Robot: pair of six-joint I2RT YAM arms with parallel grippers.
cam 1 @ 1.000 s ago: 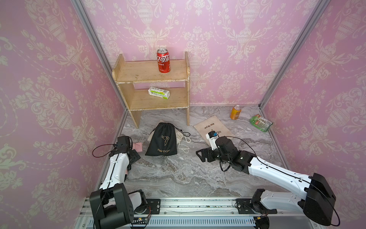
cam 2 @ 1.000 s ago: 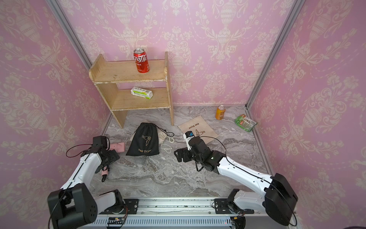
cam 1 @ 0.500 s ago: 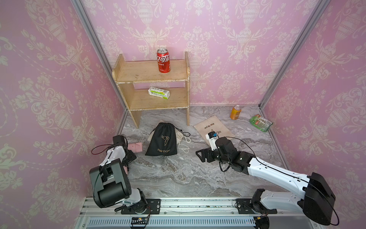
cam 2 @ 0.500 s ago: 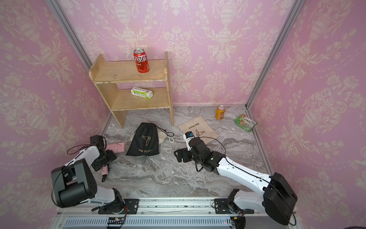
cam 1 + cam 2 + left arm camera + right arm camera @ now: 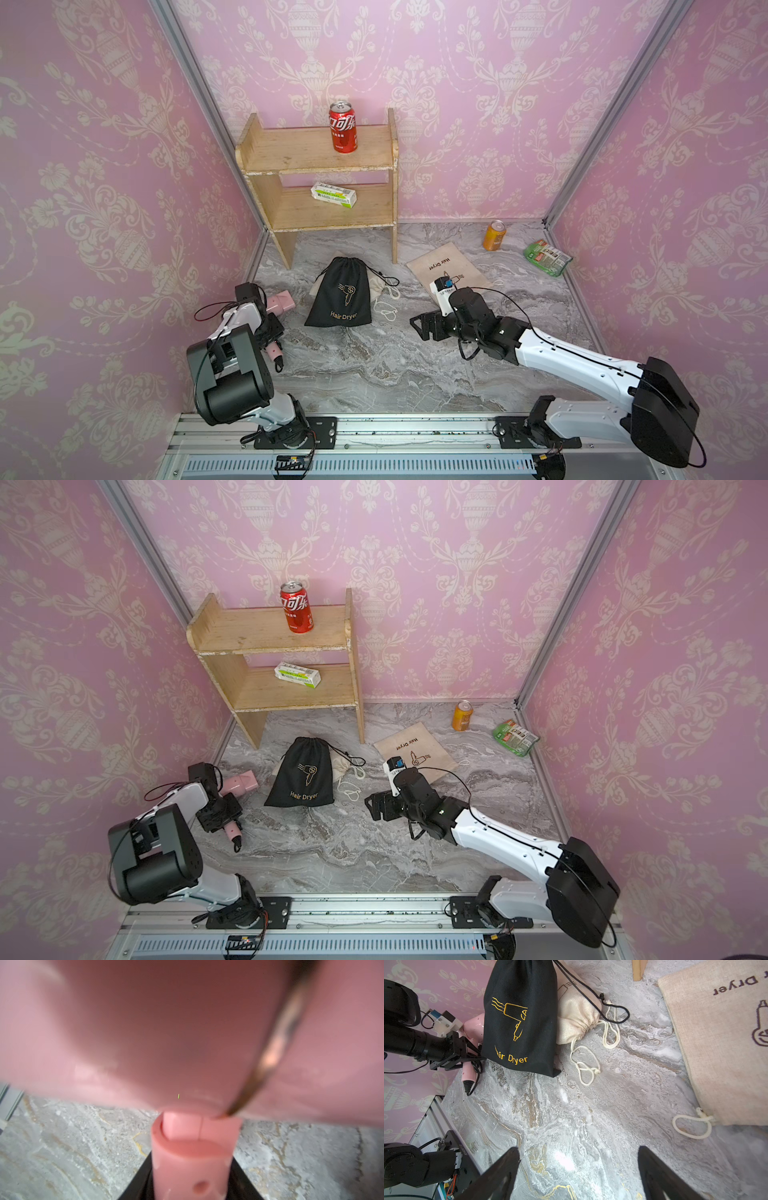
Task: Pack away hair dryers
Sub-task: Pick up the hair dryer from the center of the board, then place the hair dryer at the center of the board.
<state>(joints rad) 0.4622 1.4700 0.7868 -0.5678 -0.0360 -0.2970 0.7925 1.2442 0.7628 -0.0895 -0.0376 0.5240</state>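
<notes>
Lower left in both top views: the left gripper (image 5: 272, 332) (image 5: 222, 812) sits on the pink hair dryer (image 5: 281, 302) (image 5: 241, 782), which is on the marble table (image 5: 374, 365) close to the left wall. It has the handle. The left wrist view shows that pink handle (image 5: 191, 1157) wedged between the black fingers (image 5: 141, 1184), one pressed to each side, so that claw is clamped on it at a partly open width. Whether the dryer is off the surface, I cannot tell. Its barrel points up-right, just beside the black "Hair Dryer" pouch (image 5: 341, 297), which lies at centre frame over a cream drawstring pouch (image 5: 577, 1016). At centre right, the right gripper (image 5: 419, 326) (image 5: 578, 1151) hangs over bare marble with its jaws spread wide and nothing between them. A flat beige pouch (image 5: 446, 266) lies just above it in the frame.
</notes>
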